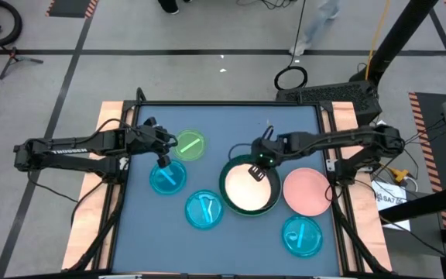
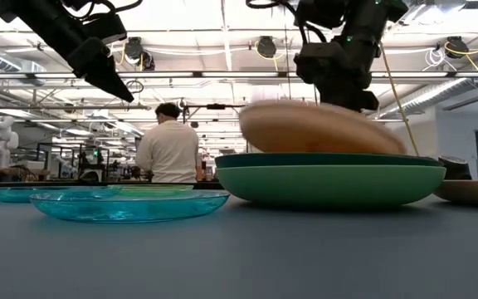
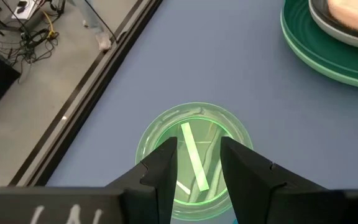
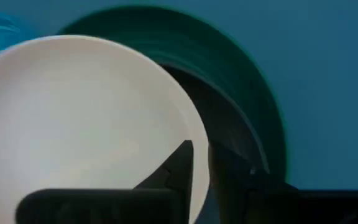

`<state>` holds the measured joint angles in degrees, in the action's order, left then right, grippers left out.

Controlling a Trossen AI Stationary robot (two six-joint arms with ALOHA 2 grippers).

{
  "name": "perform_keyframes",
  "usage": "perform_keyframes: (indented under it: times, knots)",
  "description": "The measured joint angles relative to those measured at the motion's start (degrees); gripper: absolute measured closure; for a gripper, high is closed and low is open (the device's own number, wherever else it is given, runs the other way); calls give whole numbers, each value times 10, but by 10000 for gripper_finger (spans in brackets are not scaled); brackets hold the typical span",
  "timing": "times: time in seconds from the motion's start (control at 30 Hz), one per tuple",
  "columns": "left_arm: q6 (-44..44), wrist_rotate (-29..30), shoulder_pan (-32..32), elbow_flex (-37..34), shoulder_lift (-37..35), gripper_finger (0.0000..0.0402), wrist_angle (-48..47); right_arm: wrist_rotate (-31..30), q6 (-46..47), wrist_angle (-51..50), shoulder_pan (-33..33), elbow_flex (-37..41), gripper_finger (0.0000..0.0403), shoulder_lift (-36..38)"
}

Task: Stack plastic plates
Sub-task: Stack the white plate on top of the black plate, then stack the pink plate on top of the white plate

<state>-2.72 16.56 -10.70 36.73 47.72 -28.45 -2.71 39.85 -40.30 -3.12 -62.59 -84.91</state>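
A white plate (image 1: 246,194) lies tilted in a dark grey plate (image 2: 330,159), which is stacked on a green one (image 2: 330,184). My right gripper (image 1: 260,164) hangs over the white plate's far right rim, its fingers a little apart on either side of that rim. My left gripper (image 1: 161,149) hangs open above the table's left half, over a small lime plate (image 3: 194,158), touching nothing. A pink plate (image 1: 308,191) lies flat on the table to the right of the stack. My right gripper points steeply down over the white plate's rim (image 4: 197,155), one finger inside the plate and one (image 4: 229,177) outside. A gap shows between them; I cannot tell whether they touch the rim. The plate lies tilted on the dark grey plate.
Three translucent cyan plates lie flat on the table: one (image 1: 167,178) beside the lime plate, one (image 1: 204,209) near the front middle, one (image 1: 302,235) at the front right. A person (image 2: 168,149) stands in the room beyond the far edge.
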Motion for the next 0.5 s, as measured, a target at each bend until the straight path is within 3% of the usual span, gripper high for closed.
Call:
perform_keyframes:
  times: [0.23, 0.5]
  knots:
    - [0, 0, 0, 0, 0, 273, 0, -64, 33, -3, 28, 0, 328, 0]
    - [0, 0, 0, 0, 0, 273, 0, -65, 59, -6, 45, 0, 328, 0]
